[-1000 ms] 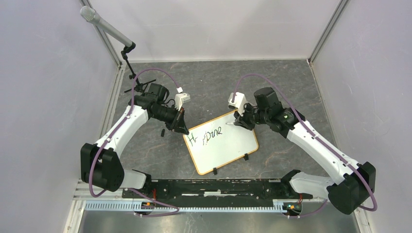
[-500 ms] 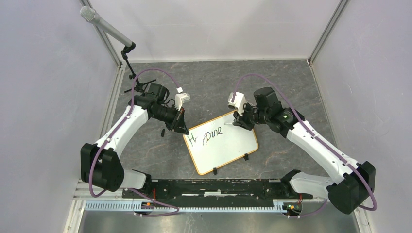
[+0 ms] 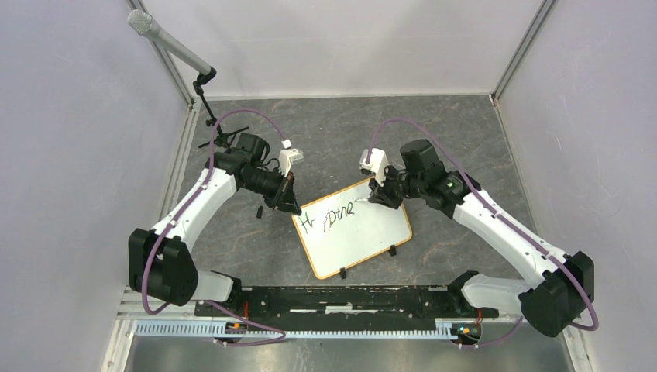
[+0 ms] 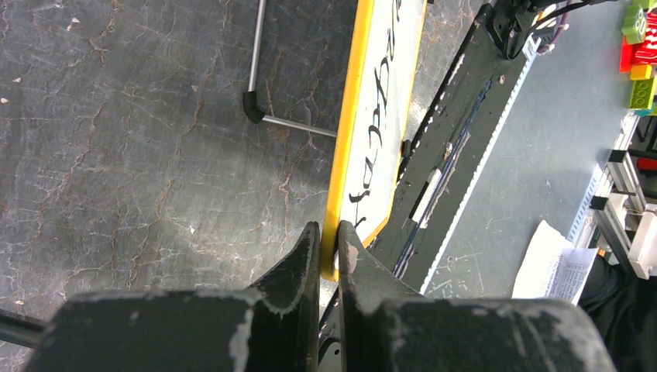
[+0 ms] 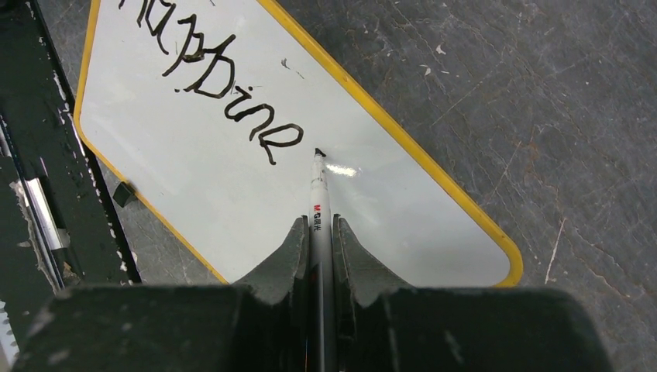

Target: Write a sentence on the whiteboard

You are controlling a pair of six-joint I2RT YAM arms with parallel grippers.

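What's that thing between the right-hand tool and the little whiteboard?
A marker, clamped in the right tool, its tip at the whiteboard just past the writing. The right wrist view shows it best.

Top external: fixed high behind the arm bases, facing down and forward; distant; takes in both arms, the base rail [image 3: 341,301] and the whole whiteboard [image 3: 364,232].
Left wrist: mounted behind the left gripper [image 4: 329,232], facing along its fingers; very close; board seen almost edge-on, running away from the fingertips.
Right wrist: mounted behind the right gripper [image 5: 319,226], facing down past its fingers; close; marker [image 5: 318,190] projects ahead of the fingertips.
Shared: all views show the whiteboard, the sentence [image 5: 213,85] and the base rail.
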